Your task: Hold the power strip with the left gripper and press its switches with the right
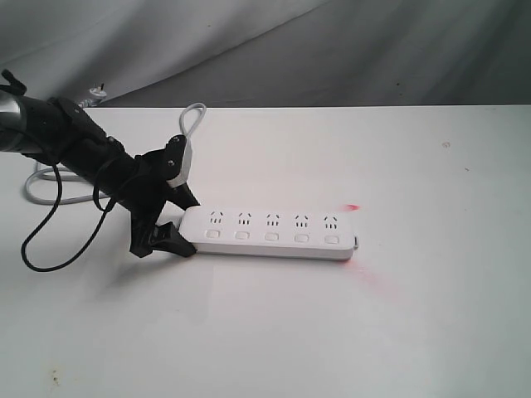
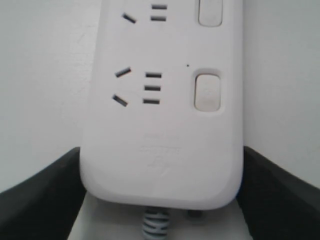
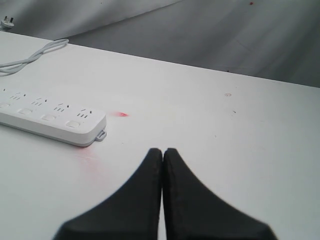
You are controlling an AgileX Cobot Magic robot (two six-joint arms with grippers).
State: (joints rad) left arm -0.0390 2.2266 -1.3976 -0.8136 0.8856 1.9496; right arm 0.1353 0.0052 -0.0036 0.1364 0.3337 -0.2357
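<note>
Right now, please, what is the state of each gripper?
Left gripper: closed on the cord end of the power strip.
Right gripper: closed, holding nothing, apart from the strip.

The left arm [image 1: 70, 133] reaches in from the left edge of the exterior view and slopes down, with a loose black cable loop [image 1: 25, 246] hanging from it. The left gripper [image 1: 184, 222] sits low, one black finger on each long side of the power strip [image 1: 274, 232] at its cord end, both touching it. The right gripper [image 3: 162, 155] shows only in its own wrist view – its two fingers [image 3: 135, 200] meet tip to tip with nothing between them
</note>
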